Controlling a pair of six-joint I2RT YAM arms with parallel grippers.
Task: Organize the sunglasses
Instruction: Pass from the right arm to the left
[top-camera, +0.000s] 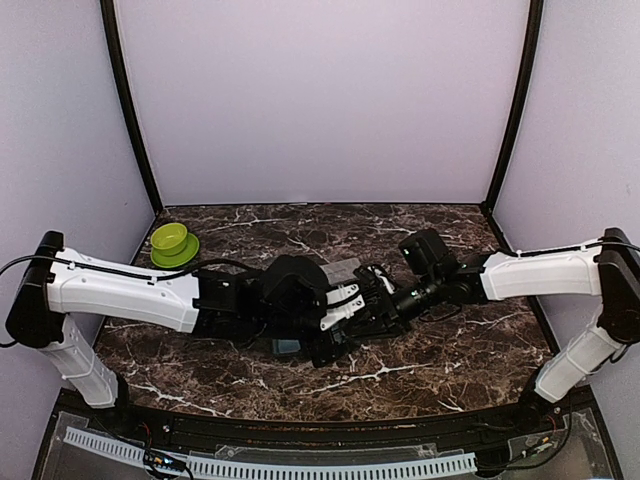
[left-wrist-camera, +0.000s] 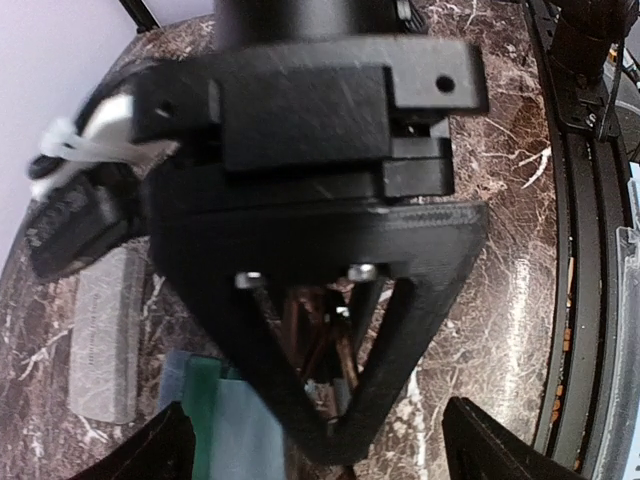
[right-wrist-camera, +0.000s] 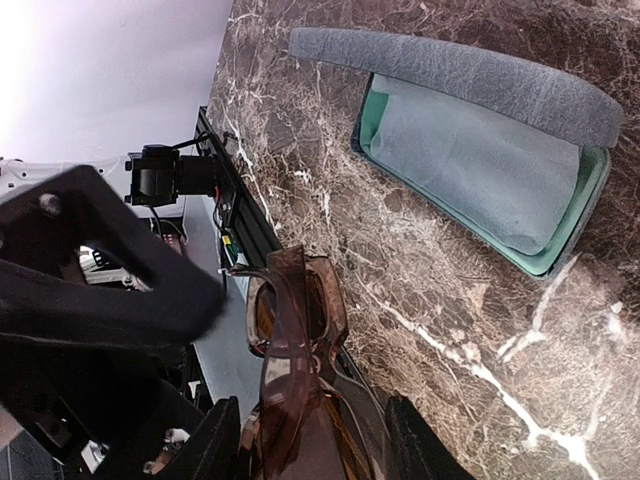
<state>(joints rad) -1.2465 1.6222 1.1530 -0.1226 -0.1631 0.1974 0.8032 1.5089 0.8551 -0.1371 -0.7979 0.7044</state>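
Lavender walls close off the far and side edges of a dark, white-veined marble table (top-camera: 470, 350). A green bowl (top-camera: 172, 243) sits near the far left corner, resting on a green plate. The left arm (top-camera: 120, 290) and the right arm (top-camera: 540, 275) reach inward and meet over the middle of the table, where their black heads crowd together and hide what lies between them.

In the right wrist view, the right fingers (right-wrist-camera: 215, 445) are closed on the sunglasses (right-wrist-camera: 295, 340), a translucent brown pair. One lens front and the folded arms jut out from between the two pads, clear of the marble. Beyond the pair, toward the middle of the table, an open case (right-wrist-camera: 460, 70) lies flat. It has a grey felt shell and a teal lining, with a light blue cloth (right-wrist-camera: 480, 165) spread inside. The sunglasses are apart from the case and not in it.

In the left wrist view, the left fingers (left-wrist-camera: 160, 450) stand wide apart and grip nothing. Ahead of them is the black triangular head of the right arm, with brown frame parts showing through it. A grey case (left-wrist-camera: 105, 340) lies at the left of this view. It is the same case.
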